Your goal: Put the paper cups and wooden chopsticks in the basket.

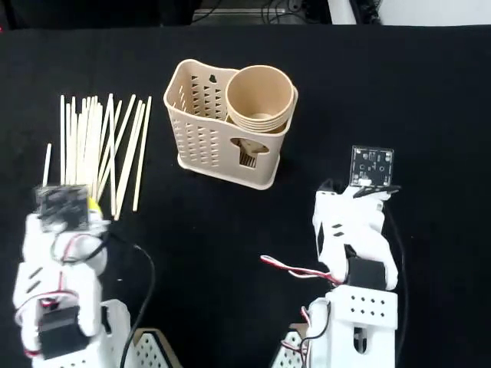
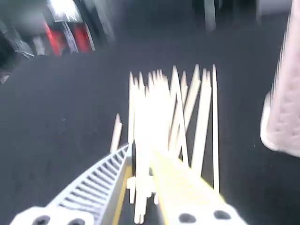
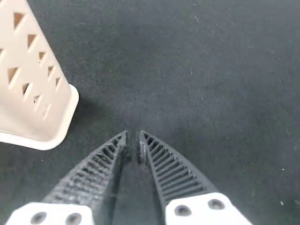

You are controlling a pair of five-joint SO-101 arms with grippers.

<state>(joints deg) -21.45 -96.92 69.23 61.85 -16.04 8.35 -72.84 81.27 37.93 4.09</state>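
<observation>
Left gripper (image 2: pixel 141 153), one ribbed white finger and one yellow, stands with jaws narrowly apart above the near ends of the wooden chopsticks (image 1: pixel 100 146); a few stick ends show through the gap from the table below, and none is pinched. Right gripper (image 3: pixel 132 138), with black ribbed fingers, is closed tip to tip on nothing, above bare cloth beside the basket's corner.

Tabletop (image 1: pixel 399 84): matte black fabric. Basket (image 1: pixel 203 142): cream plastic, a rounded oblong with perforated walls, standing upright toward the far centre of the tabletop. Paper cups (image 1: pixel 261 96): tan, nested in one stack, standing inside the basket's right end with rims above its wall. The chopsticks are pale, thin and straight, laid loosely parallel in a fan near the tabletop's left edge, apart from the basket.
</observation>
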